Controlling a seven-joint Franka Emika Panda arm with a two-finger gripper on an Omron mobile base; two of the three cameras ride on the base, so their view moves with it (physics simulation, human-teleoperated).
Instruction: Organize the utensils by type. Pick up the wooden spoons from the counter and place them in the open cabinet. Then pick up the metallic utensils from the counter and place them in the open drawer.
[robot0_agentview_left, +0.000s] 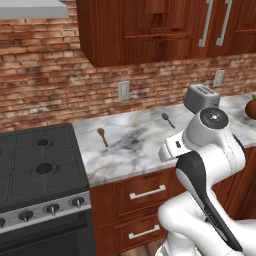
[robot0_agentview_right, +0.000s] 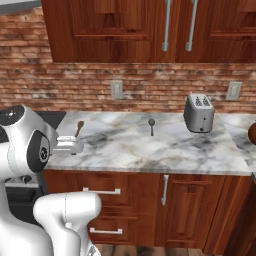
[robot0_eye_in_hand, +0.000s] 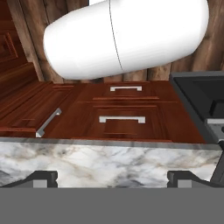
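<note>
A dark brown wooden spoon (robot0_agentview_left: 102, 136) (robot0_agentview_right: 79, 128) lies on the marble counter (robot0_agentview_left: 135, 150) (robot0_agentview_right: 150, 145) near the stove side. Further right, near the back wall, a dark grey metal spoon (robot0_agentview_left: 168, 120) (robot0_agentview_right: 151, 125) lies by itself. My gripper (robot0_eye_in_hand: 112, 180) is open, its two tips wide apart with nothing between them. It hovers over the counter's front edge, looking down at the lower drawer fronts (robot0_eye_in_hand: 121, 119). Both spoons lie well apart from it. Wooden upper cabinets (robot0_agentview_left: 145, 30) hang above the counter. The open drawer is out of view.
A silver toaster (robot0_agentview_left: 201, 97) (robot0_agentview_right: 199, 113) stands at the back right of the counter. A black stove (robot0_agentview_left: 40, 165) borders the counter on the left. A reddish round object (robot0_agentview_left: 251, 107) sits at the far right. Below the counter are shut drawers (robot0_agentview_left: 147, 192) and a door with a bar handle (robot0_agentview_right: 165, 190).
</note>
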